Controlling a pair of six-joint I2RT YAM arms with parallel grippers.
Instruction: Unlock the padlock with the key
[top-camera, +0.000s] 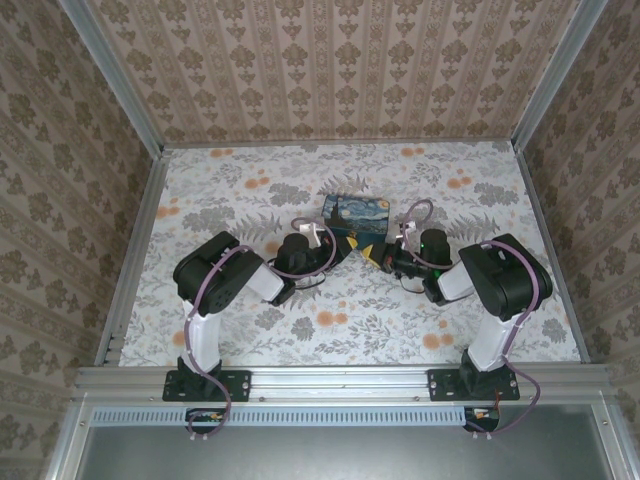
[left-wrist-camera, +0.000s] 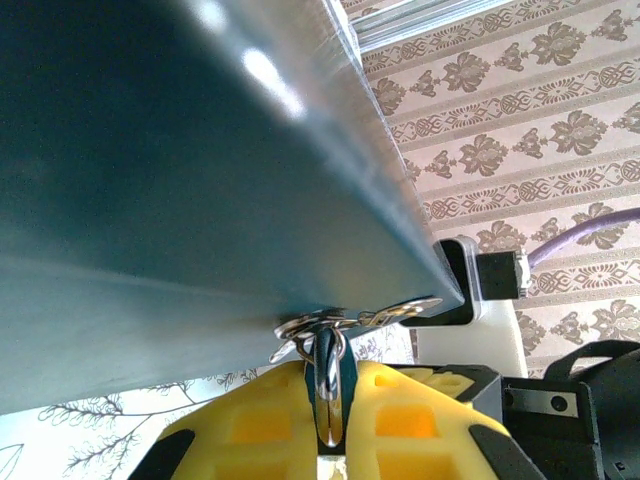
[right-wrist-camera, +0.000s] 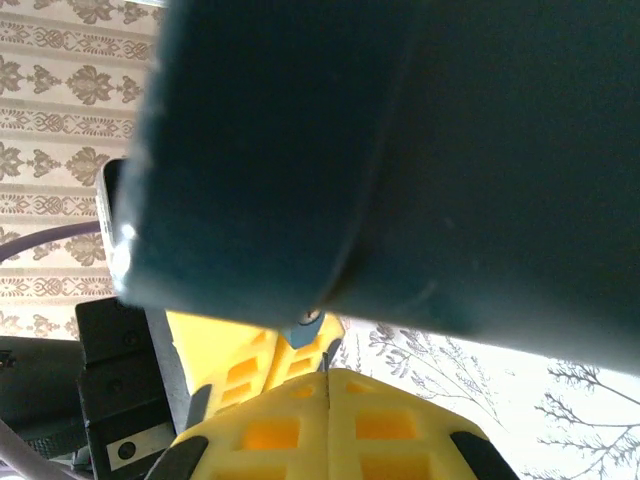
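Brown damask-papered walls (top-camera: 330, 70) close in a table under a grey-and-orange floral cloth (top-camera: 230, 190). From overhead, the black-and-white left arm (top-camera: 215, 285) and right arm (top-camera: 500, 280) both reach inward to a blue rectangular tin printed with a swirling night sky (top-camera: 352, 213), which lies mid-table. The left gripper (top-camera: 343, 247) and right gripper (top-camera: 374, 256) meet at its near edge, almost tip to tip. That view gives the layout, but the tips are too small there to show how they are set.

The wrist cameras show what the overhead one cannot. In the left wrist view, the yellow fingers (left-wrist-camera: 420, 425) are clenched on the tiny silvery padlock (left-wrist-camera: 330, 385), which hangs just under the tin's lower edge. Its upper end passes through flat silvery rings (left-wrist-camera: 405, 308) against the tin's dark wall. In the right wrist view, that gripper's yellow fingers (right-wrist-camera: 400, 430) are pressed tight together just below the tin. A small blue tab with a bright speck (right-wrist-camera: 305, 332) sits at the tin's seam above them.

In the left wrist view, only a narrow, shiny rounded edge of the padlock shows; its body is sunk between the pads. A thin dark sliver (right-wrist-camera: 327, 357) rises from the seam of the right fingers; I cannot tell what it is. The tin is blurred and cut off in both close views.
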